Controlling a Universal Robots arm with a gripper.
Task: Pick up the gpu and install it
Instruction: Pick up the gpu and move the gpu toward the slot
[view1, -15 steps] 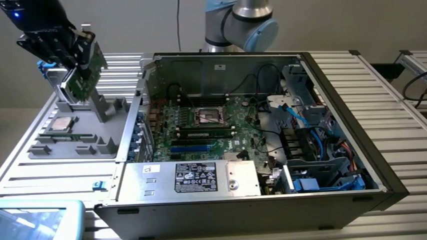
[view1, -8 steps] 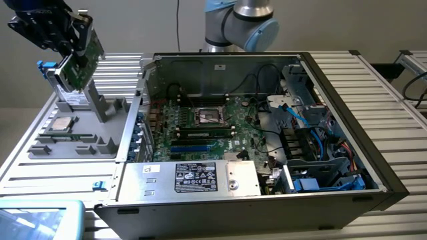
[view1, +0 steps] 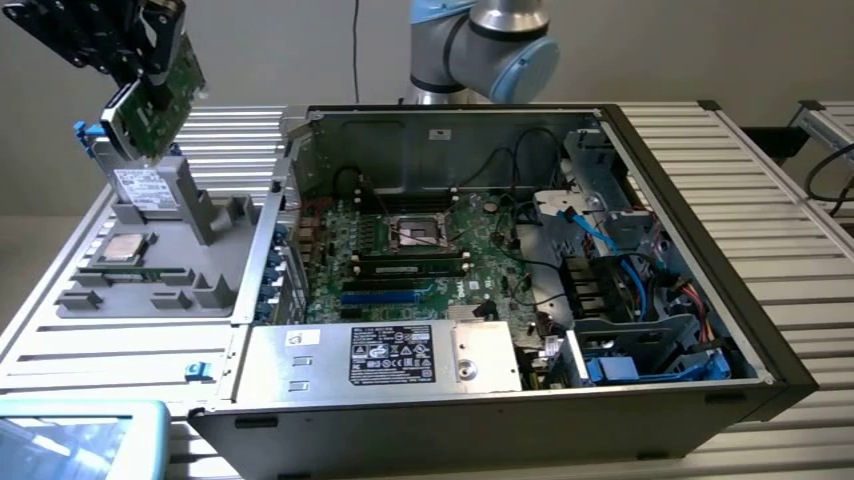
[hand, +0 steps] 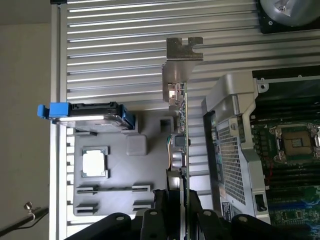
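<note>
Jaws closed on the gpu, clamping the board end opposite its silver end bracket. The card hangs tilted from between them, in the air above the gray parts tray, clear of it. Likely light, stiff, fragile: grip bare board edges, not components.

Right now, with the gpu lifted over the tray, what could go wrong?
1. The gripper pinches the gpu by one end, and the card hangs tilted. It might slip and fall on the drive or tray below.
2. Black cables loop over the motherboard inside the case. The card could snag them on its way in.
</note>
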